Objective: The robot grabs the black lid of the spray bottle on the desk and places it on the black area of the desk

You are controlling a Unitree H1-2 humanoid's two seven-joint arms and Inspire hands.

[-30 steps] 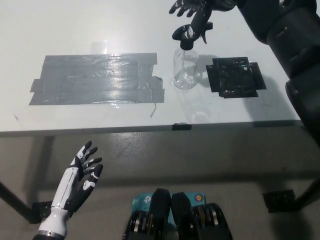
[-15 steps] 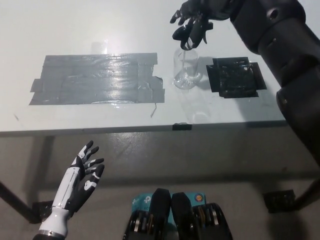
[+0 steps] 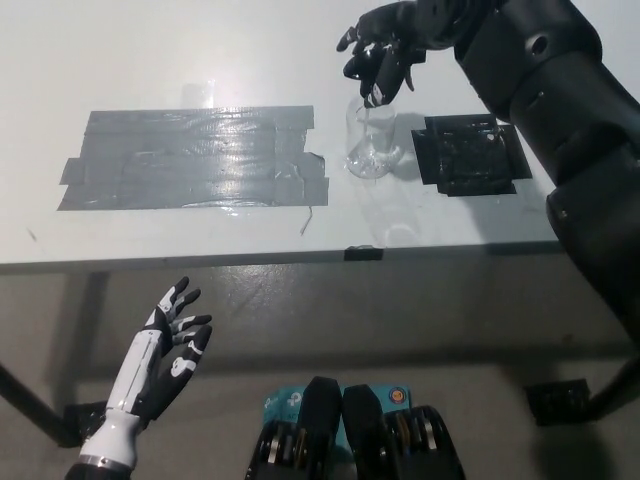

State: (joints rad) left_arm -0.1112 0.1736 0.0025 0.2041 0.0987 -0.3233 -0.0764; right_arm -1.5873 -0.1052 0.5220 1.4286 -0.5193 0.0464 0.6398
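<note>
Directly above the clear bottle (image 3: 372, 142), the black right hand (image 3: 385, 55) reaches over the black lid (image 3: 374, 78) with its fingers still open — the lid still sits on the bottle's neck, with its thin tube reaching down inside. The bottle stands upright on the white desk (image 3: 150, 50). Just to the right of the bottle lies the black area (image 3: 470, 153); to its left, a wide grey tape patch (image 3: 190, 158). The white left hand (image 3: 163, 353) rests below the desk edge, far from the bottle — fingers spread, holding nothing.

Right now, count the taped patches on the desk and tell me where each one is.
2. The large grey patch lies left of the clear bottle; the small black patch lies right of it, under the black arm.
</note>
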